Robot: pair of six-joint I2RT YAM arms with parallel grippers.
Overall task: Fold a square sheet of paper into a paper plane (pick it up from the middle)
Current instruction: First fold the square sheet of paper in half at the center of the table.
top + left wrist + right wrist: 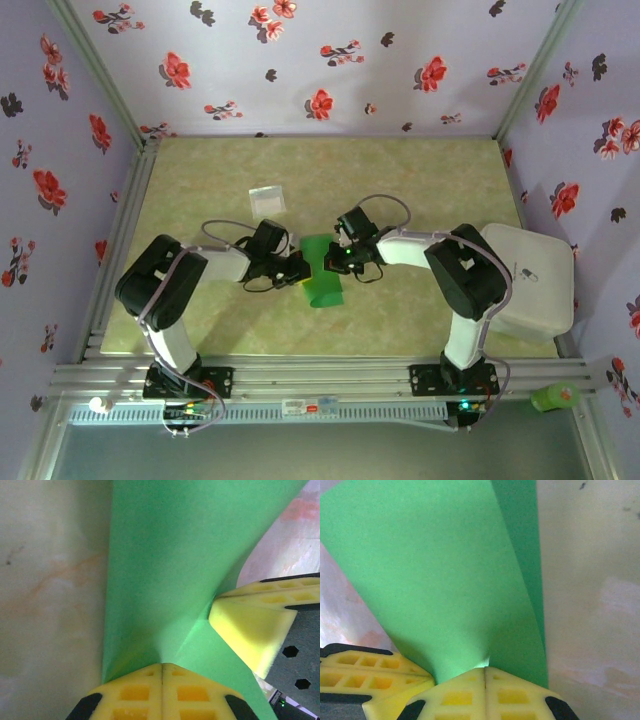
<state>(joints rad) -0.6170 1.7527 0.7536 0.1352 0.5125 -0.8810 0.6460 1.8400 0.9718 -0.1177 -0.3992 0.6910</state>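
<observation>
At the middle of the worktop (420, 185), the left fingers (159, 680) are clenched on the square sheet of paper (165, 565). Their yellow tips are pressed flat together, with the green edge nipped in the seam between them. The right fingers (488, 682) are clenched on the same sheet from its other side, tips likewise meeting with the paper caught between. The two pairs sit just beside each other. In the left wrist view a yellow pad of the right pair touches the sheet close to the left pair's pinch.

From both grips the sheet fans outward in a smooth bow rather than lying flat. In the right wrist view a darker green strip runs along its right side like a second layer underneath. From above, the sheet reads as a narrow upright green shape between the two wrists, its longer part reaching toward the arm bases.

Beyond the sheet, on its far-left side and clearly apart from it, a small pale square packet (267, 202) lies flat on the worktop. Well to the right of the sheet, past the right arm's elbow, a white rounded tub (530, 285) stands at the worktop's edge. Its lid is on, so what is inside cannot be told.
</observation>
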